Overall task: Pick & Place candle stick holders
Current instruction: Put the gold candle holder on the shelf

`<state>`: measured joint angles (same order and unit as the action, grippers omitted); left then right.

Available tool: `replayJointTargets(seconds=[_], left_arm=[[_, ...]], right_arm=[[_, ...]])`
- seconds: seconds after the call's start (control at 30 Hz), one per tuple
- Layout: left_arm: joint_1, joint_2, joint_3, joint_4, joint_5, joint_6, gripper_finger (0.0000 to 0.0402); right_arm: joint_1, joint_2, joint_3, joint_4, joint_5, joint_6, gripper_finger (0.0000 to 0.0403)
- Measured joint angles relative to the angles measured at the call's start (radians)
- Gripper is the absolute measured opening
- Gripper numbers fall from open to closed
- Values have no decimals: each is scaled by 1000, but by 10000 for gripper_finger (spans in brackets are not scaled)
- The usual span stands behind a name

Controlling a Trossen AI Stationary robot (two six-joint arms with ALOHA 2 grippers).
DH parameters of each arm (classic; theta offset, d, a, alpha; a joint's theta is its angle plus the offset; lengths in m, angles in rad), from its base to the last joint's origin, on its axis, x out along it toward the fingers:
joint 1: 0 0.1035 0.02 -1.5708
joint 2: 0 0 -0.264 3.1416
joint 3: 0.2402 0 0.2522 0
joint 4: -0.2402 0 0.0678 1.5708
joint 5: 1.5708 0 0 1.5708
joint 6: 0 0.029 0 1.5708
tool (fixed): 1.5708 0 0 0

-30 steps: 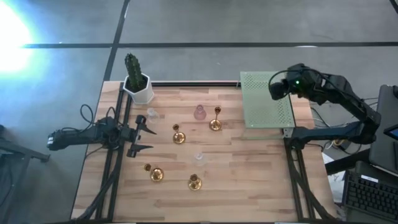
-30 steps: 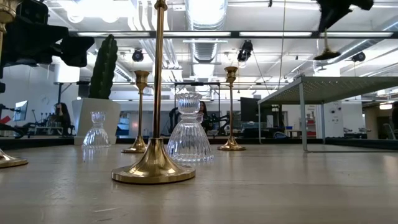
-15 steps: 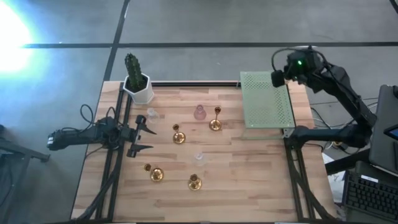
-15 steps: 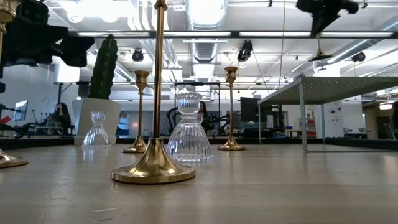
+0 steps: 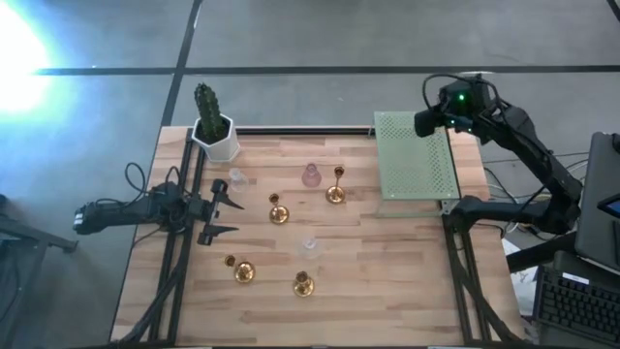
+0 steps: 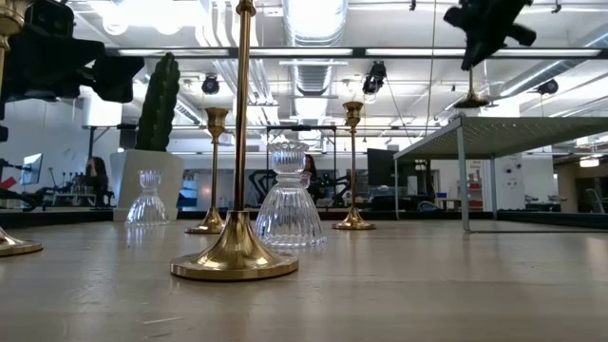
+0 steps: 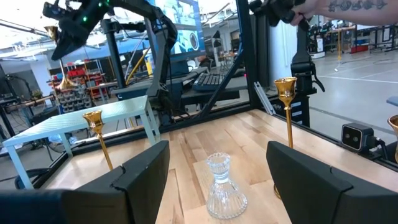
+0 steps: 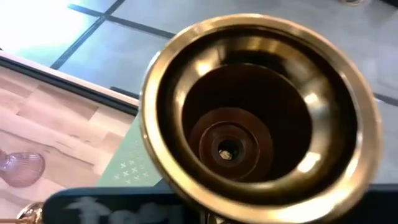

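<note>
An open-plan robotics lab or workshop: bare ceiling ducts (image 6: 313, 71) and strip lights overhead, a polished concrete floor (image 5: 310, 39), a wooden bench (image 5: 320, 242) on a metal frame, monitors (image 7: 180, 28) and parts racks (image 7: 78, 93) beyond.

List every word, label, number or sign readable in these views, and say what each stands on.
No text can be read for certain.
Left wrist view: a screen in the room behind shows white shapes, too blurred to read.
Left wrist view: dark marks on a person's forearm, illegible.
Right wrist view: pale marks on the dark bar below the gold candle stick holder, blurred, not readable.
Right wrist view: the green rack bears only a printed pattern of crosses, no words.
</note>
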<state>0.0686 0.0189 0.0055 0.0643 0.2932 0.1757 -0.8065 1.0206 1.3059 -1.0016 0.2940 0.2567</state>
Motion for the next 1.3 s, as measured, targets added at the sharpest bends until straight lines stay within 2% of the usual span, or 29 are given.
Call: replayJointTargets(seconds=[0.1,0.23,0.37,0.67,0.8,1.17,1.3], left_arm=[[0,0,0,0,0,0,273],[0,0,0,0,0,0,273],[0,0,0,1,0,0,273],[0,0,0,1,0,0,273],[0,0,0,2,0,0,273],[0,0,0,2,0,0,273],[0,0,0,2,0,0,273]], right_arm=[[-1,-11,-81,73,5,29,11],[-5,-35,-160,170,112,59,11],[-7,-44,-201,249,149,77,11],[-7,-4,-207,248,213,116,11],[-5,42,-166,202,232,183,11],[-5,130,-121,189,384,333,11],[7,138,-127,184,388,375,11]])
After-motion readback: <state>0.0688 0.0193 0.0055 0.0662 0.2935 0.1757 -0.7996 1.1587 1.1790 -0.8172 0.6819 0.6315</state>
